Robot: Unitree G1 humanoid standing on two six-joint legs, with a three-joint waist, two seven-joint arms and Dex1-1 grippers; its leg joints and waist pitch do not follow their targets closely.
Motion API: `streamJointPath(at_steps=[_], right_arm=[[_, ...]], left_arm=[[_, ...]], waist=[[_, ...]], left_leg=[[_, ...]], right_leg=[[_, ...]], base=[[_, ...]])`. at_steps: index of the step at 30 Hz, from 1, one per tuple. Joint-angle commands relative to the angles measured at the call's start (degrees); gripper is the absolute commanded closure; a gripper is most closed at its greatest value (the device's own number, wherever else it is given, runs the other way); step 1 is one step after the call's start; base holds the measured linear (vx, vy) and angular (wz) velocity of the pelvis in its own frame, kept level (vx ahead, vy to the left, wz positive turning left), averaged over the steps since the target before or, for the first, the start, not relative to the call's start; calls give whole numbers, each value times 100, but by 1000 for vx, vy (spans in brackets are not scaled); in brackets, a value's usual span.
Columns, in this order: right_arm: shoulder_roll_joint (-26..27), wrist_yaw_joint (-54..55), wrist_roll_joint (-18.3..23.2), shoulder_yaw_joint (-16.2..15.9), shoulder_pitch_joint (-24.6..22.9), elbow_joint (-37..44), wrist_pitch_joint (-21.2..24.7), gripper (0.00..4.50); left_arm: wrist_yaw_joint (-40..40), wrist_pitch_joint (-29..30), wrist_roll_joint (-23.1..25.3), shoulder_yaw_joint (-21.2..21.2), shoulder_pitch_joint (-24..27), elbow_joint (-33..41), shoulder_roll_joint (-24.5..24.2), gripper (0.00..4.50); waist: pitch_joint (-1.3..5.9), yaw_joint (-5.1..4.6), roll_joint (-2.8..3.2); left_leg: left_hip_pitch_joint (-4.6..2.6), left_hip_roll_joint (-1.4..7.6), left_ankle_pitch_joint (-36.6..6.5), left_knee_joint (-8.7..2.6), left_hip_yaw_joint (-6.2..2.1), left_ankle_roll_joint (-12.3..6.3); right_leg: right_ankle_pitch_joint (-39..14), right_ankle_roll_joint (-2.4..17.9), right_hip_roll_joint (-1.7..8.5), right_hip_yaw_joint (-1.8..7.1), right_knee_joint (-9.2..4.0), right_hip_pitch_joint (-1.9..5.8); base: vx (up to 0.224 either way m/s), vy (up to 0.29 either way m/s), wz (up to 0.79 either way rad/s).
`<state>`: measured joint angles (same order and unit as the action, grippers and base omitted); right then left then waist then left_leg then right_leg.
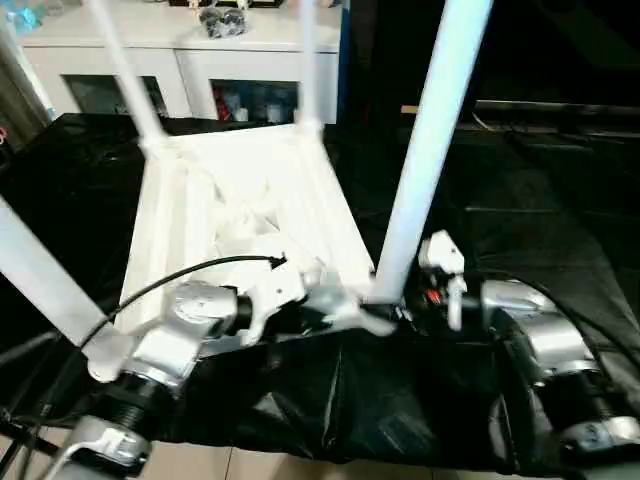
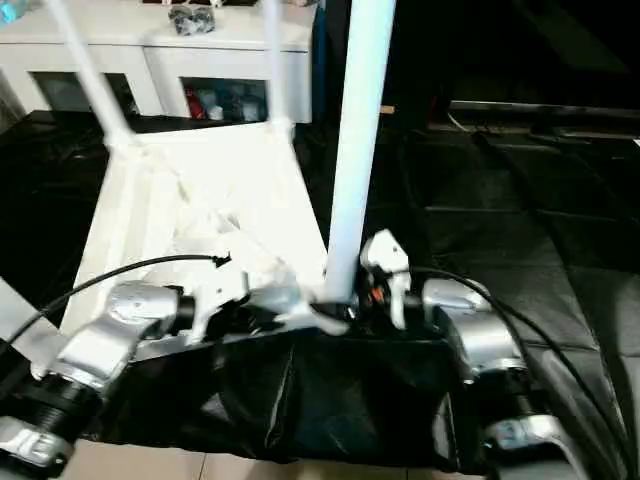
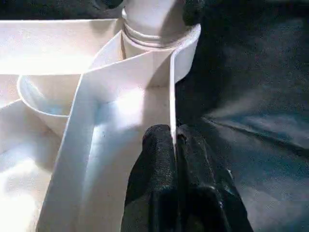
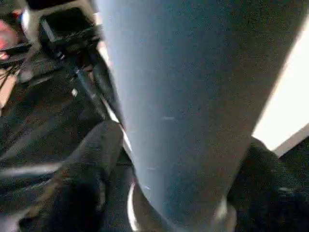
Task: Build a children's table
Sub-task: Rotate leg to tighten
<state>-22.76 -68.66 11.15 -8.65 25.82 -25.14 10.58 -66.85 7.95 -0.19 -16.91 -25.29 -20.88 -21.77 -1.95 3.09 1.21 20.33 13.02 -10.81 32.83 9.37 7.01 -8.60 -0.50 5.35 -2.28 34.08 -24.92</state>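
Tabletop (image 1: 255,210), white and ribbed, lies upside down on the black-draped work table (image 1: 560,230), its underside facing up. Four white legs stand from its corner sockets: two far ones at about 11 o'clock (image 1: 125,70) and 12 o'clock (image 1: 308,60) in the head view, one near leg (image 1: 430,150) rising at 1 o'clock from the near right corner, and another (image 1: 35,275) leaning out at 9 o'clock. The left gripper (image 3: 175,145) is clenched on the thin near rim of the tabletop, just beside the near right socket, its black fingers (image 3: 154,169) pinching the wall from both sides. The right gripper (image 4: 178,193) grasps the base of the near right leg, one finger (image 4: 91,164) on each side of the tube. A white cabinet (image 1: 190,60) with glass doors stands behind the work table at 11 o'clock.
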Motion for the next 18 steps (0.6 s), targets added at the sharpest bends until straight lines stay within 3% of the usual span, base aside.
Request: streamJointPath(at_steps=[1,9,14,18], right_arm=[[-37,-193,-20,-164,-64,114,118,157],[-95,-238,-82,-287,-111,152,102,227],[161,154,2,-195,-305,262,181,245],[607,1072,-152,-59,-395,69,75,251]], left_arm=[[-155,-68,-48,-121,-79,6,-8,450],[-266,-108,-72,-147,-109,-63,-62,450],[457,-32,60,1,-160,-122,251,450],[1128,136,159,86,-204,-117,612,450]], waist=[[348,8,-80],[351,27,-92],[346,35,-88],[296,3,-93]], left_leg=[[49,-91,-985,-293,161,-556],[48,-95,-960,-295,155,-483],[48,-98,-1005,-296,160,-470],[56,-116,-1339,-332,144,-285]], right_leg=[[-1062,1372,57,74,-329,405],[-1088,1317,58,78,-325,410],[-1176,1282,61,85,-342,406],[-1931,1009,66,77,-427,382]], base=[[0,0,0],[0,0,0],[0,0,0],[0,0,0]])
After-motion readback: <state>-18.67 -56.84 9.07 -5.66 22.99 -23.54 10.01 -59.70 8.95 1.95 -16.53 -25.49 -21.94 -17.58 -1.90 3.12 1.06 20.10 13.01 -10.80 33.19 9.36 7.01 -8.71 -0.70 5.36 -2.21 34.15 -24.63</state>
